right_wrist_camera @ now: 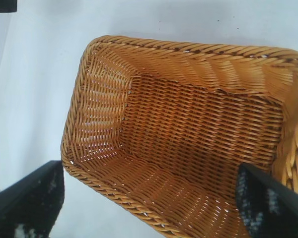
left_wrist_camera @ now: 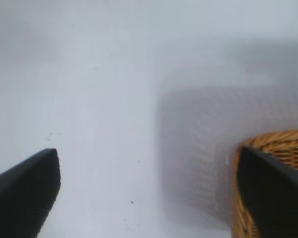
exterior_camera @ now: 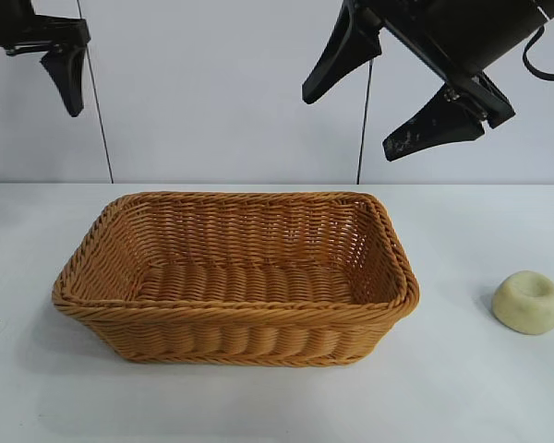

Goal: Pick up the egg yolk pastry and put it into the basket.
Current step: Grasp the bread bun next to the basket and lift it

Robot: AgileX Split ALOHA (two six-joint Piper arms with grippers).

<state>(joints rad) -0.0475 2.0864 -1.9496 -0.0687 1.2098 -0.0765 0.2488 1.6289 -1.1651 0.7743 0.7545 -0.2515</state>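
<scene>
You are looking at a robot lab bench: a bare white counter backed by plain grey wall panels, with two black robot arms hanging above its far edge and nothing domestic around.

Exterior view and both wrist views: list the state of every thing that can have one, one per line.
egg yolk pastry: on the table, right of the basket, untouched.
basket: upright, nothing inside.
left gripper: open, raised, holding nothing.
right gripper: open, above the basket, holding nothing.
</scene>
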